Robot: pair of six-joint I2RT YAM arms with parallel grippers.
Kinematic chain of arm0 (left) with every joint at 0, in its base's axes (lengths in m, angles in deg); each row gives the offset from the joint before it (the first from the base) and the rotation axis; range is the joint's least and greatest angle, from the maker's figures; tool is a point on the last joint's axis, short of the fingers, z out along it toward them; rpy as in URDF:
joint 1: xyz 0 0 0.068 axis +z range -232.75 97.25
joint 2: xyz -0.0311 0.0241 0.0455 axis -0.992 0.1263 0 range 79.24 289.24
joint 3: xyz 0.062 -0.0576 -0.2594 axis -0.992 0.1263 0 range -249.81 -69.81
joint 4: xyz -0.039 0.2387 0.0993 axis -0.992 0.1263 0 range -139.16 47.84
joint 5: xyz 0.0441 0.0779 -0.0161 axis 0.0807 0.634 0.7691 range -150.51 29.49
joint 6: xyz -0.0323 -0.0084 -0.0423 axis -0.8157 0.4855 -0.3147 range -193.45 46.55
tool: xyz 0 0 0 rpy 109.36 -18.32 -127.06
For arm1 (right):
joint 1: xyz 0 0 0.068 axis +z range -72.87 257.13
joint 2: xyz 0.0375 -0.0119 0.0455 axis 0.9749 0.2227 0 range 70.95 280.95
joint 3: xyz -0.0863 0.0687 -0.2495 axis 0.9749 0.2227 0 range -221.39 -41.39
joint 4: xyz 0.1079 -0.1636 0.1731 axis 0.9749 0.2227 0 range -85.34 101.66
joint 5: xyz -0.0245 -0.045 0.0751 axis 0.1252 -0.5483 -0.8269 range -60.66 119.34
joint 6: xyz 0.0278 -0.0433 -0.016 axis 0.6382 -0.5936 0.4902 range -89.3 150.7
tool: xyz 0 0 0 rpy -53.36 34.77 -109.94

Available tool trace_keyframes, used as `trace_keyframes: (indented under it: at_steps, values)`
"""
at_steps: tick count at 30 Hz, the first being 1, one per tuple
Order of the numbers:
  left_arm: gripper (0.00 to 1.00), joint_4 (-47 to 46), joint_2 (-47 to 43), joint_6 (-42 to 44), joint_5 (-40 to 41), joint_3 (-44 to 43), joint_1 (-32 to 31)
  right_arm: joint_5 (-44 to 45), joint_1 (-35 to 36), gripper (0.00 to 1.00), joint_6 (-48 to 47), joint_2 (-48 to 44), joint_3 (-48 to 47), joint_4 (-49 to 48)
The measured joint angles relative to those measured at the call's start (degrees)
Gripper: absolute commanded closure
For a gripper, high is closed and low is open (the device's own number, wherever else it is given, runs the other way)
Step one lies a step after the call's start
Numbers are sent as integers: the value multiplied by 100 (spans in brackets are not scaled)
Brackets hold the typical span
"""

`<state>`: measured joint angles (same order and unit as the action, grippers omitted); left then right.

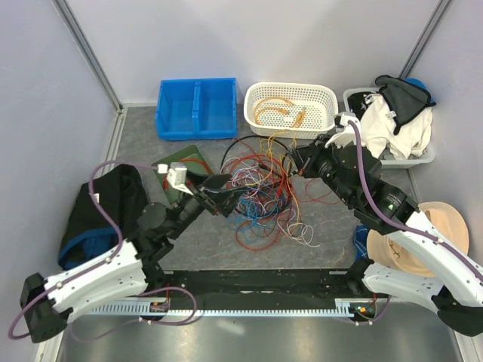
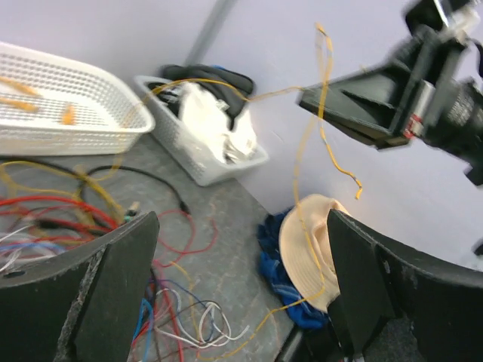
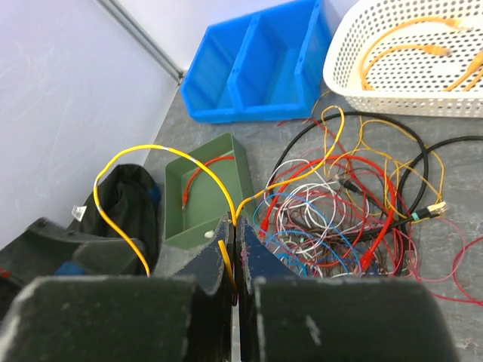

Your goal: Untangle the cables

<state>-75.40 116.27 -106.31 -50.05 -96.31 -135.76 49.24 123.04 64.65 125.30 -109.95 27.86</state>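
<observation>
At the left of the desk (image 1: 207, 253) lie a black bag (image 1: 106, 200) and a green tray (image 1: 181, 160). Just right of the tray, the left end effector (image 1: 229, 197) is held high over the left edge of the cables (image 1: 264, 192), its jaws spread wide and holding nothing. The cables lie in one loose tangle at the desk centre, in front of the white basket (image 1: 290, 109). At the tangle's far right side, the right end effector (image 3: 235, 226) is clamped shut on a yellow cable (image 3: 143, 151); one side arches away to the left, the other runs toward the heap. The step in hand appears to be drawing this strand free. Recommended practice: lift slowly, up and away from the heap. Watch where the yellow cable crosses the red and white strands. If neighbouring strands rise with it, pin the heap down with the free left end effector.
</observation>
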Motion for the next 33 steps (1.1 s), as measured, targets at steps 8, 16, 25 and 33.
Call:
trace_keyframes:
  at_steps: [8, 16, 25, 33]
  values:
    - [1, -2511, 2223, 118, -1576, 289, -39, -372, 0, 100, 149, 9, 0, 50]
    - [13, -3794, 3663, 52, -2133, -179, -348, -487, 0, 100, 214, -2, 2, 50]
    - [67, -4192, 4555, -151, -2299, -1172, -365, -476, 0, 100, 221, -17, 37, 46]
    - [98, -3237, 4647, -195, -2212, -1631, -358, -319, 7, 36, 114, -59, 81, 118]
